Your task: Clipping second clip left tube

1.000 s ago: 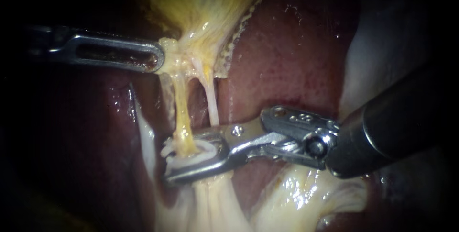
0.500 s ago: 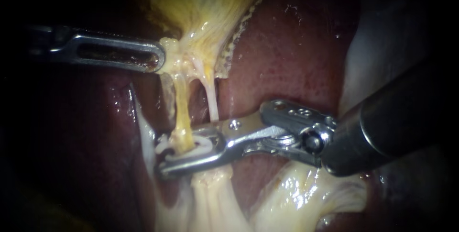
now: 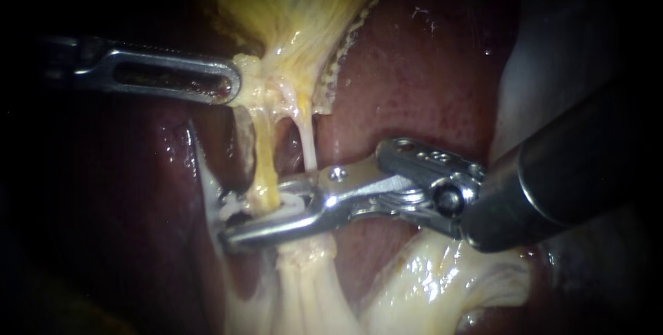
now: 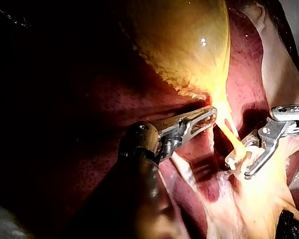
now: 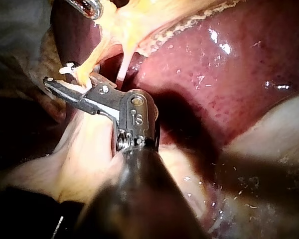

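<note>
Here, the slender right instrument (image 3: 255,212) holds a small white clip (image 3: 295,205) in its jaws around the thin yellow left tube (image 3: 260,159), so close it squarely, while the left instrument (image 3: 233,86) grips the pale gallbladder neck (image 3: 257,79) taut between its jaws.

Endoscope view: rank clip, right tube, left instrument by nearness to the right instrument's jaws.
1. Clip: between the right instrument jaws.
2. Right tube: just above the upper jaw.
3. Left instrument: upper left, holding the gallbladder.
</note>
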Controlling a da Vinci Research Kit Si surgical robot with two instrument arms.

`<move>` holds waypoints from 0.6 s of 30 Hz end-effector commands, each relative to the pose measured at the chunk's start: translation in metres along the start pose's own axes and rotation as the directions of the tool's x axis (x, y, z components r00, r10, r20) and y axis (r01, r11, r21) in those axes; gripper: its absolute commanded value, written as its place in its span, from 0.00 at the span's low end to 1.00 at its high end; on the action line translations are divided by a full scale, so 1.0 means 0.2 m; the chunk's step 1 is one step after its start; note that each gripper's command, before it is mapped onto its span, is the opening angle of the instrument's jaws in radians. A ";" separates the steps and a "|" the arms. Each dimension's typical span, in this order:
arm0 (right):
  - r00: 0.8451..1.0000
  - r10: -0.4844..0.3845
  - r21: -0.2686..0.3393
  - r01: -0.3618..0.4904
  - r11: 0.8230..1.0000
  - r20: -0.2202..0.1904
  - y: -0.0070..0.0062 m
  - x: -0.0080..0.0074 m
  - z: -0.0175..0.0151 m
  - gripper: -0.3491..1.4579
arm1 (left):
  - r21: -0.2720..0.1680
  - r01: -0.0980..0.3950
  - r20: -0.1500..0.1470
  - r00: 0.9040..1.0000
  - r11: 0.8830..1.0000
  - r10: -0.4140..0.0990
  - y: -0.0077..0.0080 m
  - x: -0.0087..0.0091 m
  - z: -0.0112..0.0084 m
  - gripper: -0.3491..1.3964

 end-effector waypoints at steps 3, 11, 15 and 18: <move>1.000 0.018 0.001 -0.018 1.000 0.002 0.000 -0.001 0.000 0.11 | 0.001 0.000 -0.001 1.000 1.000 0.000 0.000 0.000 0.000 0.00; 0.997 0.081 0.004 -0.081 0.997 0.007 0.002 -0.007 0.001 0.00 | 0.002 0.000 -0.001 1.000 1.000 0.000 0.000 0.000 0.000 0.00; 0.997 0.079 0.005 -0.079 0.997 0.008 0.003 -0.009 0.001 0.00 | 0.002 0.000 -0.001 1.000 1.000 0.000 0.000 0.000 0.000 0.00; 0.997 0.079 0.005 -0.079 0.997 0.008 0.003 -0.009 0.001 0.00 | 0.002 0.000 -0.001 1.000 1.000 0.000 0.000 0.000 0.000 0.00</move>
